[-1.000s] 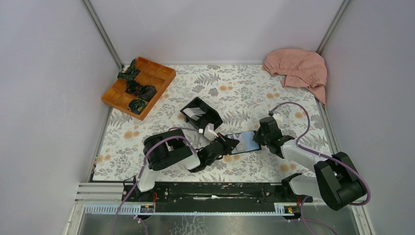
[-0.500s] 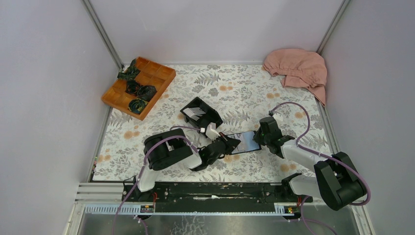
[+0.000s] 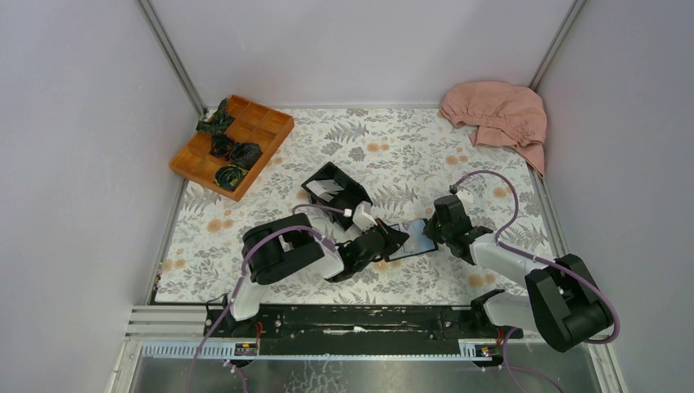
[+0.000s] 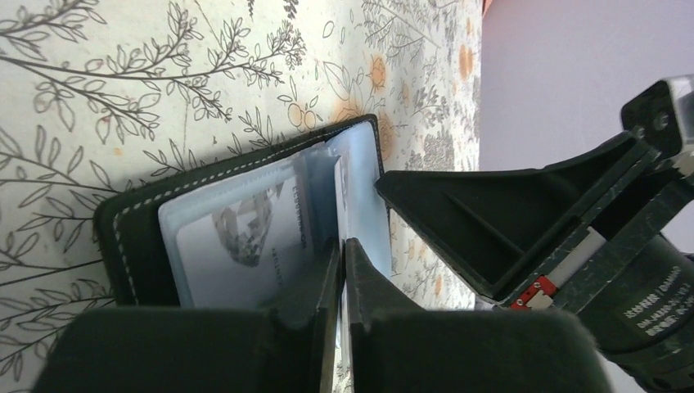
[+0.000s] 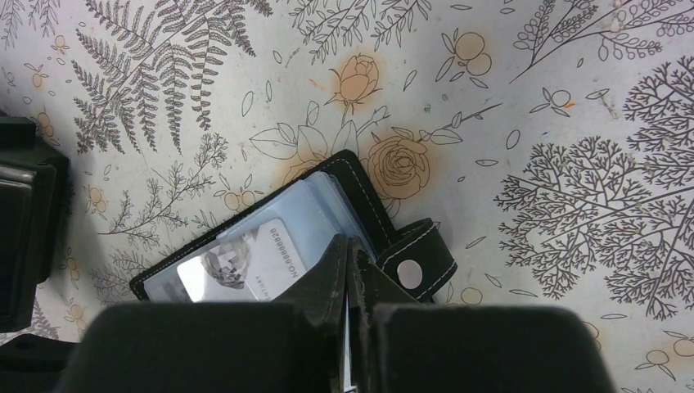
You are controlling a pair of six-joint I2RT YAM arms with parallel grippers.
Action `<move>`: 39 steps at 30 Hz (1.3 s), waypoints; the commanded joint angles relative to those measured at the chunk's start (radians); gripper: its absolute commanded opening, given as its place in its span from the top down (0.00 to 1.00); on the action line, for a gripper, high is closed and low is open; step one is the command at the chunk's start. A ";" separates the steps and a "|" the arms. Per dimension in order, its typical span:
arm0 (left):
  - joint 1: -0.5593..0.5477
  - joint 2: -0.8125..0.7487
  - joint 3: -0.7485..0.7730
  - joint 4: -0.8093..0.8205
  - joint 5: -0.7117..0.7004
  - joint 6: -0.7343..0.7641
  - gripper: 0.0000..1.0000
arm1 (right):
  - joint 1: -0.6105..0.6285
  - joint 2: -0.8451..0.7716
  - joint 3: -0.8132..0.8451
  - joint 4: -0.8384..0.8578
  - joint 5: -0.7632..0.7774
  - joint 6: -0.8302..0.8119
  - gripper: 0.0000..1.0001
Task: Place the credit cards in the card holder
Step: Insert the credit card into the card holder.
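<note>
Floral-printed table cover (image 3: pixel 393 147): spans the whole work area.

Black-and-white left arm (image 3: pixel 286 254) and right arm (image 3: pixel 524 270): both reach in towards the middle of the near half and meet there.

Crumpled pink cloth (image 3: pixel 497 115): far right corner.

Orange wooden compartment tray (image 3: pixel 270 123): far left, dark green bundles (image 3: pixel 232 152) in several compartments.

Rigid black open-topped box (image 3: pixel 357 196): centre, just far-left of the arms' meeting point. Pale white credit cards (image 3: pixel 327 190) lie inside it.

Small black stitched bifold card holder (image 3: pixel 412 237): lies open and flat on the cover between the two grippers, near-right of the box. We see blue-grey clear sleeves fanned inside it, and a clasp tab with a metal snap (image 5: pixel 417 262) at its right edge.

Left gripper (image 3: pixel 394 239): over the left half of the holder. In the left wrist view its fingers (image 4: pixel 319 286) are pressed almost together above the sleeves, a thin pale sliver edge-on between them. We cannot tell whether that is a card or a sleeve.

Right gripper (image 3: pixel 434 232): at the holder's right side. Its fingers (image 5: pixel 331 270) are likewise clenched on a thin pale edge, just left of the tab; what it is we cannot tell.

One grey-printed pale card (image 5: pixel 245 262): sits inside a clear sleeve on the holder's left half.
</note>
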 commanded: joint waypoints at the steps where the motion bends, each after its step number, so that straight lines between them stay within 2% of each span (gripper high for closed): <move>1: -0.015 0.022 0.035 -0.125 0.048 0.067 0.87 | -0.004 -0.005 -0.003 -0.046 0.000 -0.004 1.00; 12: -0.018 -0.058 0.030 -0.307 0.032 0.112 0.56 | -0.005 -0.025 0.007 -0.069 0.011 -0.004 1.00; 20: -0.017 -0.131 0.038 -0.424 0.003 0.177 0.50 | -0.006 -0.062 0.034 -0.111 0.033 -0.013 0.97; 23: -0.017 -0.150 0.036 -0.445 -0.009 0.192 0.49 | -0.005 -0.077 0.043 -0.126 0.047 -0.018 0.94; 31: -0.018 -0.165 0.023 -0.447 -0.015 0.205 0.50 | -0.004 -0.060 0.036 -0.116 0.050 -0.018 0.94; 35: -0.018 -0.160 0.030 -0.442 -0.007 0.215 0.56 | -0.004 -0.039 0.030 -0.103 0.041 -0.014 0.96; 39: -0.018 -0.151 0.049 -0.445 0.002 0.227 0.67 | -0.005 -0.026 0.025 -0.094 0.035 -0.015 0.97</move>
